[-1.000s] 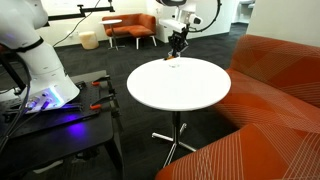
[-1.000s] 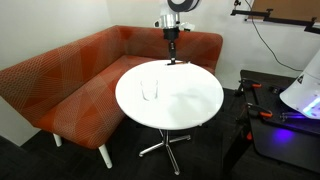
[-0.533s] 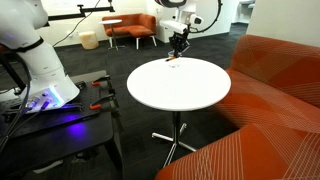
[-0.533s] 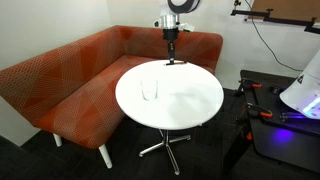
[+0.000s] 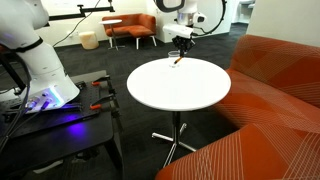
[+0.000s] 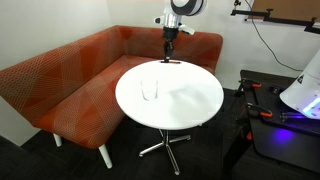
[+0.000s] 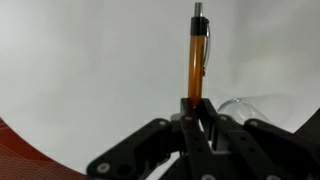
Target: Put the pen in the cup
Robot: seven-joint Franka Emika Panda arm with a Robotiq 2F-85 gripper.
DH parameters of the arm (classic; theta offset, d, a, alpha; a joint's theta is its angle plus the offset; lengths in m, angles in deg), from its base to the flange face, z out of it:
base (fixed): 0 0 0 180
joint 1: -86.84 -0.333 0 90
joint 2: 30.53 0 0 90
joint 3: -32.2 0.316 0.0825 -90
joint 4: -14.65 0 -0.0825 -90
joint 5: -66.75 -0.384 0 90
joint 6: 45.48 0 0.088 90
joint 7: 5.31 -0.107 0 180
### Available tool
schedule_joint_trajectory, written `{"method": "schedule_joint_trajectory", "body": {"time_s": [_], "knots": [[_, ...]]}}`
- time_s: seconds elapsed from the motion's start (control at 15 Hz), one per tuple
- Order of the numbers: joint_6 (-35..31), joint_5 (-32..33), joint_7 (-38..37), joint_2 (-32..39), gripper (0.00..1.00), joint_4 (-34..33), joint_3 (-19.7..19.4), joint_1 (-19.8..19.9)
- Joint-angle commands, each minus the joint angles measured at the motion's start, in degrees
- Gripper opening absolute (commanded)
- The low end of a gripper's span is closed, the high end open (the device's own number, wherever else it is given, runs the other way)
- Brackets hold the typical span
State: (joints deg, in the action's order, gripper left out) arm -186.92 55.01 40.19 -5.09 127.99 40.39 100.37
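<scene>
Wrist view: you've got the thin amber-orange plastic pen point(image 7: 197, 60) with its dark, clipped end running up the middle of the frame, from the fingers to the top edge.
Grip: the black Robotiq gripper point(image 7: 199, 108) is pinched tight on the pen's near end, with the barrel trapped between both fingers.
Pen axis: it lies crosswise to the fingers, so it sticks out sideways over the round white table point(image 6: 195, 105) and looks nearly flat in exterior view 2 and slanted in exterior view 1. The tip is well above the tabletop, not touching it.
Gripper position: it's at the table's far rim, upper centre of the frame in an exterior view point(image 6: 170, 48).
Cup: the short, clear, cylindrical drinking glass point(image 6: 150, 90) stands upright on the tabletop. It is below and left of the gripper in that frame, and well apart from the pen.
Key relation: the glass's mouth faces up but your pen lies roughly flat, so I'd say it needs turning tip-down. Also left is a sideways carry toward lower left.
Next move, my read: raise the pen and turn it tip-down above the rim first, then centre it over the mouth before you let go.
Risk: the glass is light and clear, and a low pen tip could clip the rim and tip it.
</scene>
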Motion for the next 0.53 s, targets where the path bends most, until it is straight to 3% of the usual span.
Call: {"method": "schedule_joint_trajectory", "body": {"time_s": [0.0, 0.47], "knots": [[-3.7, -6.6, 11.7, -3.3, 0.03, 4.0, 3.1, 3.4], [-2.7, -20.2, 35.8, -4.9, 0.03, 4.4, 5.5, 5.9]]}}
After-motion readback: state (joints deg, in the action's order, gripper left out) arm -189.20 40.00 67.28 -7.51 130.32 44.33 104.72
